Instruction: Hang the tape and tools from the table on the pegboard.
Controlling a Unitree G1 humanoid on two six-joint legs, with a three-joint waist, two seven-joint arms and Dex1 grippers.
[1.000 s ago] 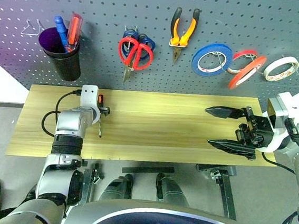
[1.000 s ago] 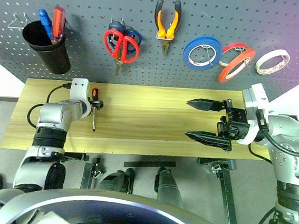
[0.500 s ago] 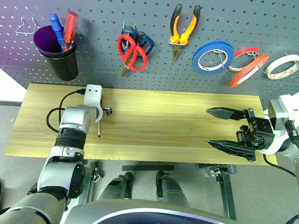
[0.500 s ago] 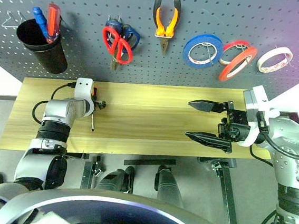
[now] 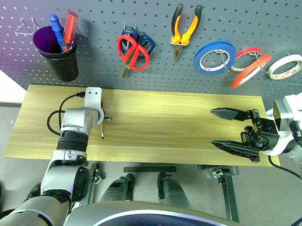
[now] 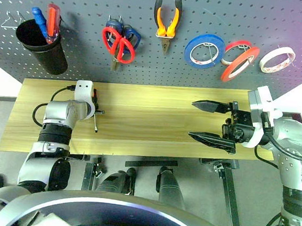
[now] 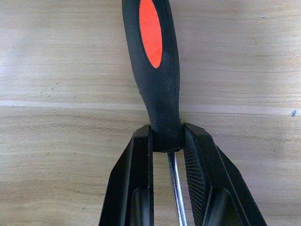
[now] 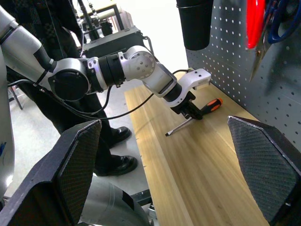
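Left gripper (image 7: 167, 146): fingers pressed in on the base of the screwdriver's handle, one on each side, where the handle meets the shaft; it sits low over the left part of the table.
Screwdriver (image 7: 157, 70): slim, black handle with an orange inlay, lying flat on the wood; handle end towards the pegboard, metal shaft running back between the fingers towards the near edge.
Right gripper (image 5: 234, 130): two black fingers spread wide with nothing between them, pointing towards the robot's left, held above the right end of the table.
Table (image 5: 166, 125): light yellowish planks, long side parallel to the pegboard; apart from the screwdriver, its surface carries no other tool.
Person (image 8: 101, 108): dark trousers and black shoes seen in the right wrist view, standing beyond the far end of the table.
Pegboard (image 5: 160, 71): dark grey perforated panel rising directly behind the table.
Black cup (image 5: 62, 62): hung at the board's left, holding a blue and a red screwdriver.
Red-handled scissors (image 5: 132, 52): hanging, overlapping the blue-handled scissors (image 5: 145, 40) behind them.
Pliers (image 5: 184, 30): orange-and-black handles upward, jaws downward, hanging right of the scissors.
Blue roll (image 5: 214, 57): hanging right of the pliers.
Red tape (image 5: 249, 72): thin all-red ring, hanging tilted beside a red roll with white core (image 5: 247, 54).
White roll (image 5: 284, 67): farthest right on the board.
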